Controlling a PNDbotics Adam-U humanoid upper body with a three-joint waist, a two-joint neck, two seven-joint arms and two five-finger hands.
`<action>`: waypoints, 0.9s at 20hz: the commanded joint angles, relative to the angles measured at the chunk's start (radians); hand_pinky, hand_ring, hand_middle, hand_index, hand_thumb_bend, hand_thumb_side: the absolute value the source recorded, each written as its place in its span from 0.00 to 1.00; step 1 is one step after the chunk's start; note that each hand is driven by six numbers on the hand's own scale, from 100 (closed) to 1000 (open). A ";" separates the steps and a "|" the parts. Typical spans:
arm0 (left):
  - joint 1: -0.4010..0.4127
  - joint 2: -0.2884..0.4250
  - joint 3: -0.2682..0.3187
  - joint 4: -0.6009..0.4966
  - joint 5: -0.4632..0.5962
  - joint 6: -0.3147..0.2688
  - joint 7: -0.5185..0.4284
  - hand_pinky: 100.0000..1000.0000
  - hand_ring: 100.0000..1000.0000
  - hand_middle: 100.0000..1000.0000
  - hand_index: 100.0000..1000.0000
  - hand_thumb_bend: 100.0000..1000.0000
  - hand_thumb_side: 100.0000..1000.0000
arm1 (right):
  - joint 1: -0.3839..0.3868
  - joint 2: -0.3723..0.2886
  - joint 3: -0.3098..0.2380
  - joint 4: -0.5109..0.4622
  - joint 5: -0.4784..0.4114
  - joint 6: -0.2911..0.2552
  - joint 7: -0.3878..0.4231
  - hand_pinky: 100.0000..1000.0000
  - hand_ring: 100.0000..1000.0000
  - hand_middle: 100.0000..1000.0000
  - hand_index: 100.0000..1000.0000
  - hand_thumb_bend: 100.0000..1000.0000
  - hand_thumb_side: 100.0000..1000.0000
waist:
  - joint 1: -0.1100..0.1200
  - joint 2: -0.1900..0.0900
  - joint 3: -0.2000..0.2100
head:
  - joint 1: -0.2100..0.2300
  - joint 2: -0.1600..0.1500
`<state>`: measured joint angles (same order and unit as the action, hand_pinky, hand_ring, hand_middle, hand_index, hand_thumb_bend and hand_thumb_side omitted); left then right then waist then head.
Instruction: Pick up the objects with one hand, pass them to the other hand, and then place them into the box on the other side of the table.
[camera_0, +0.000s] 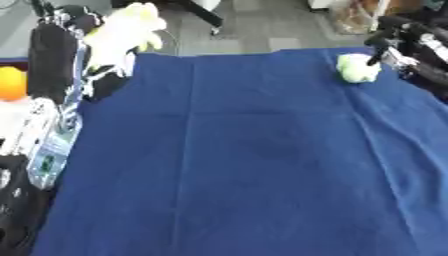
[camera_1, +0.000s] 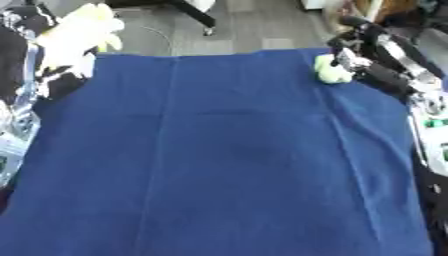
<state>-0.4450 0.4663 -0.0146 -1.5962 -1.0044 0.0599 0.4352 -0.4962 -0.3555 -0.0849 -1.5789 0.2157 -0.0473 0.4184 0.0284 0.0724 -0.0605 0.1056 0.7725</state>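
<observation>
The pale green object (camera_0: 357, 68) lies at the far right edge of the blue cloth (camera_0: 254, 160), the right hand (camera_1: 357, 59) touching it, fingers unclear; it looks soft and light; best cupped around its middle.

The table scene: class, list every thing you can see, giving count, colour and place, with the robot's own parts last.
Cloth: one, dark blue, covering the table.
Soft object: one, pale green, far right of the cloth.
Soft object: one, pale yellow, far left, raised off the cloth.
Ball: one, orange, left edge, off the cloth.
Left hand: black, far left, at the yellow object.
Right hand: black, far right, at the green object.
</observation>
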 joint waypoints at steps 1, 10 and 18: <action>-0.013 0.115 0.097 0.073 0.052 0.055 -0.030 0.37 0.23 0.14 0.40 0.00 0.06 | 0.013 -0.047 -0.028 -0.032 0.003 0.002 -0.007 0.77 0.57 0.68 0.95 0.00 0.60 | 0.011 -0.037 -0.001 | 0.034 -0.003; -0.016 0.238 0.192 0.324 -0.065 0.209 -0.183 0.43 0.28 0.18 0.44 0.03 0.00 | 0.064 -0.064 -0.047 -0.042 -0.022 0.005 -0.010 0.77 0.56 0.67 0.95 0.00 0.62 | 0.015 -0.048 -0.027 | 0.113 -0.003; -0.061 0.211 0.112 0.552 -0.192 0.349 -0.323 0.55 0.39 0.29 0.52 0.21 0.01 | 0.071 -0.060 -0.048 -0.044 -0.032 0.004 -0.006 0.77 0.56 0.67 0.95 0.00 0.63 | 0.012 -0.049 -0.041 | 0.118 -0.003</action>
<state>-0.4844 0.6543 0.1015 -1.0647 -1.1758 0.3887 0.1307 -0.4129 -0.3862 -0.1248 -1.6024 0.1889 -0.0403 0.4102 0.0321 0.0574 -0.1003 0.2192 0.7725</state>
